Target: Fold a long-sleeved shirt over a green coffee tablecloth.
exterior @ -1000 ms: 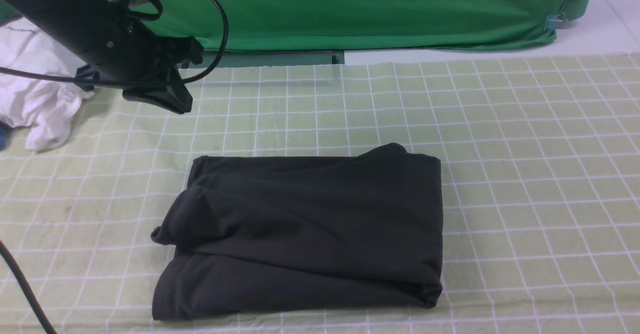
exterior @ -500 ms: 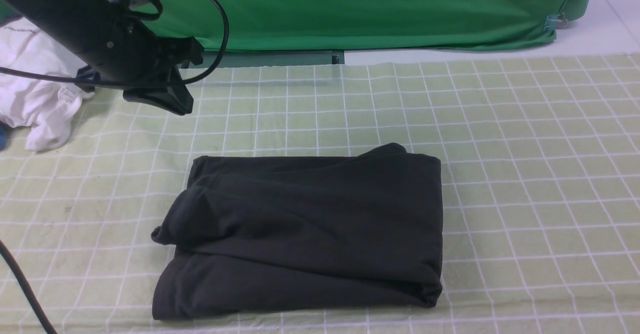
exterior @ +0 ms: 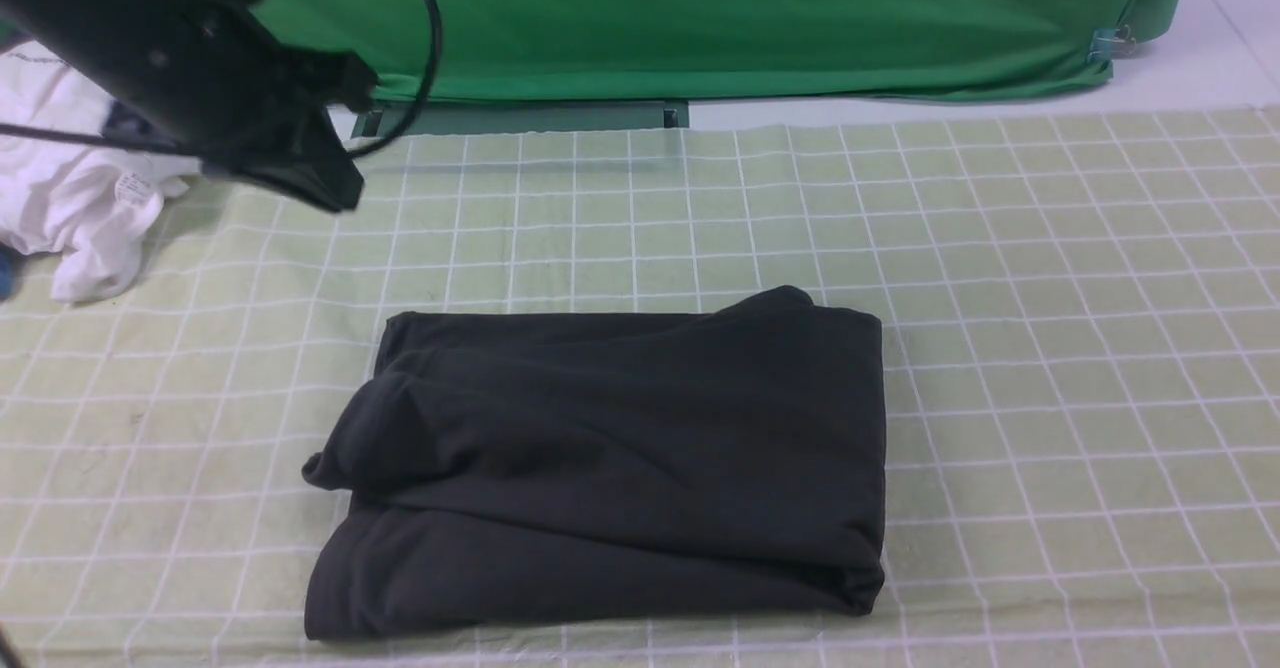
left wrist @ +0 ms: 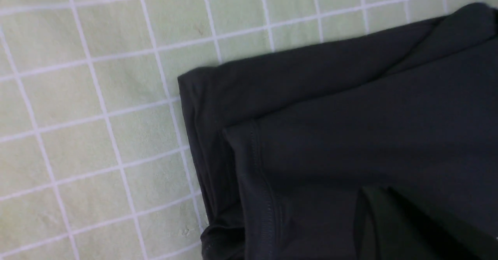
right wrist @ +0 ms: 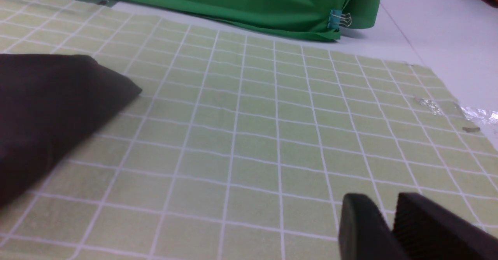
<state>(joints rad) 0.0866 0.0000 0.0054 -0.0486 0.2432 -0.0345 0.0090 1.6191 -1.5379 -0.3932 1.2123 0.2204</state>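
Seeing left gripper (exterior: 345, 188) raised above the far-left part of the pale green gridded tablecloth (exterior: 1050, 348), fingertips together, pinching nothing visible. Finding right gripper (right wrist: 379, 201) with tips slightly apart and nothing between them; showing only in its own wrist view, so not judging its exact distance from the cloth.

Locating charcoal-black long-sleeved shirt (exterior: 620, 428) lying on the tablecloth, nearer the robot than the left gripper and mostly to its right, touching neither gripper. Showing as a partly folded bundle, with layers overlapping unevenly and a bunched left end (exterior: 375, 428) just nearer the robot than the left fingertips.

Judging fabric as light, soft and limp, not fragile; likely draping readily, holding creases poorly, sagging between distant grips. Probably sliding over the smooth-looking tablecloth if being dragged, so favouring lifting before carrying.

For squaring up, suggesting taking the bunched end low, pinching all the intended layers; risking peeling off only the top one with a shallow bite. For the opposite side, suggesting the near-right corner (exterior: 855, 593), lying well apart from the left gripper and probably better suiting the right.
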